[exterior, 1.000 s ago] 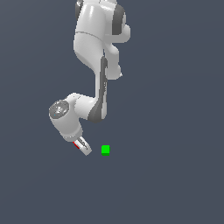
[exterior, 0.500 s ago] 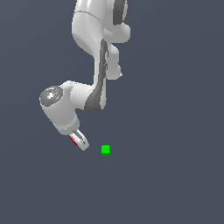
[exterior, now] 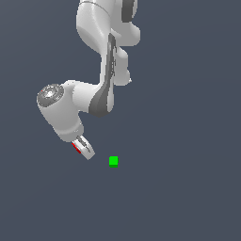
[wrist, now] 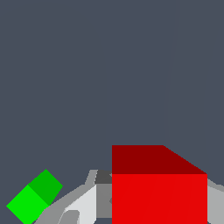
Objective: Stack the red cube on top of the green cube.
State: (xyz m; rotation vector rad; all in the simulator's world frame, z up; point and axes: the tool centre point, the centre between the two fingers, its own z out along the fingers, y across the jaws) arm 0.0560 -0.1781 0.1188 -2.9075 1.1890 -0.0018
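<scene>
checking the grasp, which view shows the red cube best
The wrist view: the red cube fills the foreground between the gripper fingers, two faces clear. The exterior view shows only a red sliver beside the fingers.

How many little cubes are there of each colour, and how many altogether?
Red cubes: 1, the red cube, between the fingers of the hand
Green cubes: 1, the green cube, lying apart on the floor
Total: 2 cubes
</scene>
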